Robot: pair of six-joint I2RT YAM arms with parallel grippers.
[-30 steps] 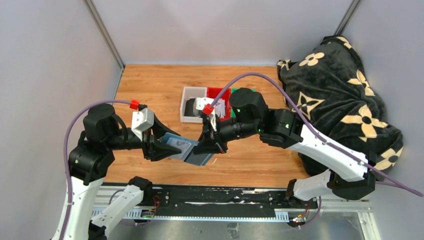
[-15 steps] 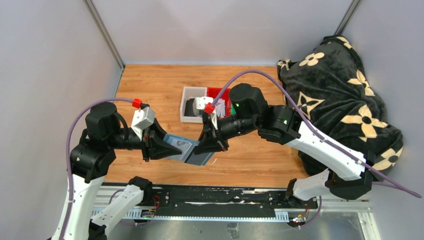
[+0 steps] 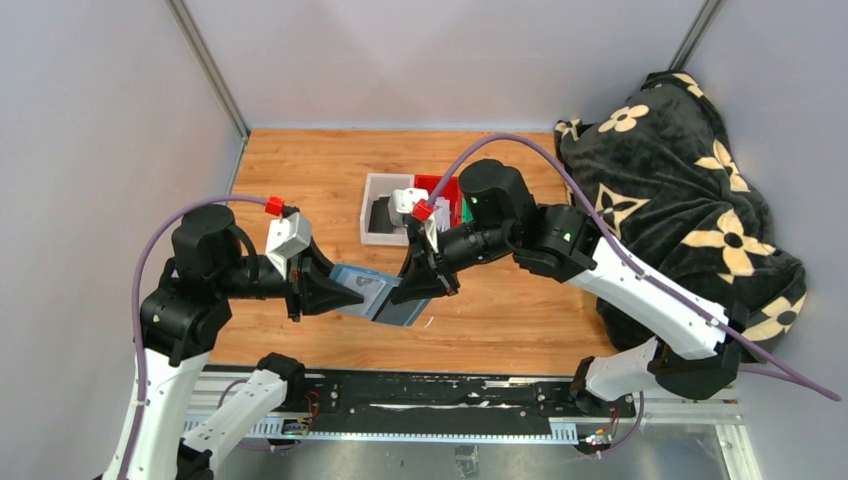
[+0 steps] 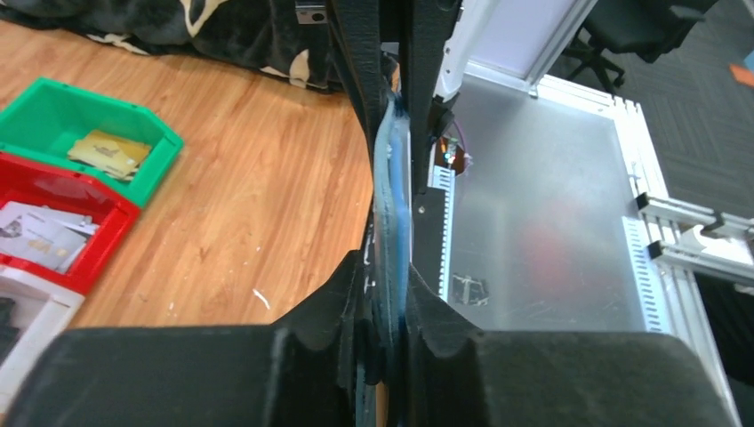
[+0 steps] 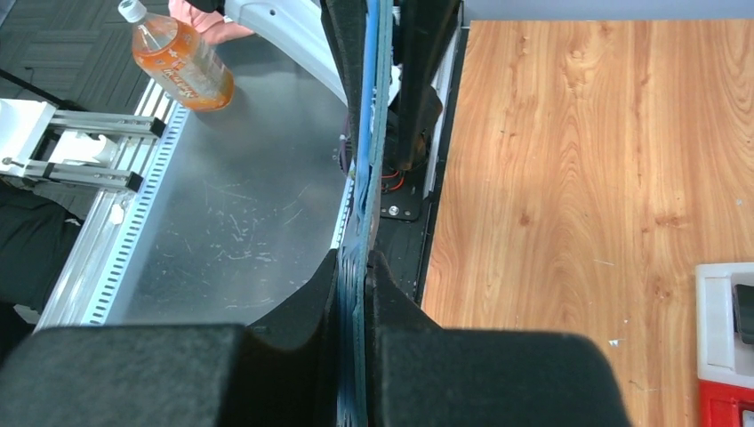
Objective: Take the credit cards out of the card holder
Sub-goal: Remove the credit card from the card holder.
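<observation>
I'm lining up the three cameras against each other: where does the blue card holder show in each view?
Top external: card holder just left of centre, between left gripper and right gripper.
Left wrist: edge-on, centre, pinched by the left gripper.
Right wrist: edge-on, top centre, pinched by the right gripper.
Shared landmark: red bin.

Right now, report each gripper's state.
Left gripper: shut on the card holder.
Right gripper: shut on the card holder's other end.
</observation>
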